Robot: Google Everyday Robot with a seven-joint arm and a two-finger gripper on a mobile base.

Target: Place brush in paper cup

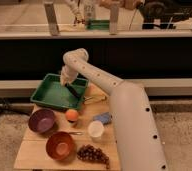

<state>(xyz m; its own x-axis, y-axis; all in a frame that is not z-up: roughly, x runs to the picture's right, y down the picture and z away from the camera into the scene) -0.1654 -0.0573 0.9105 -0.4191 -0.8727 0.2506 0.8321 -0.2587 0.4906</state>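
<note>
As the arm (101, 80) arches, its tool (66, 82) clamps brush (75, 92) above tray (51, 94).

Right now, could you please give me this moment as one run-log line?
gripper: shut on brush | position: over green tray | paper cup: upright on table, brush not in it

The wooden table (26, 156) carries a green tray (49, 96), purple bowl (41, 120), orange bowl (60, 145), orange fruit (72, 115), paper cup (95, 129) and grapes (92, 153) (my gripper (66, 83), clamped on the brush (75, 91), hovers over the tray).

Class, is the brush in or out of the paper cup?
Out: the shut end effector holds the brush over the green tray; the paper cup stands apart.
</note>
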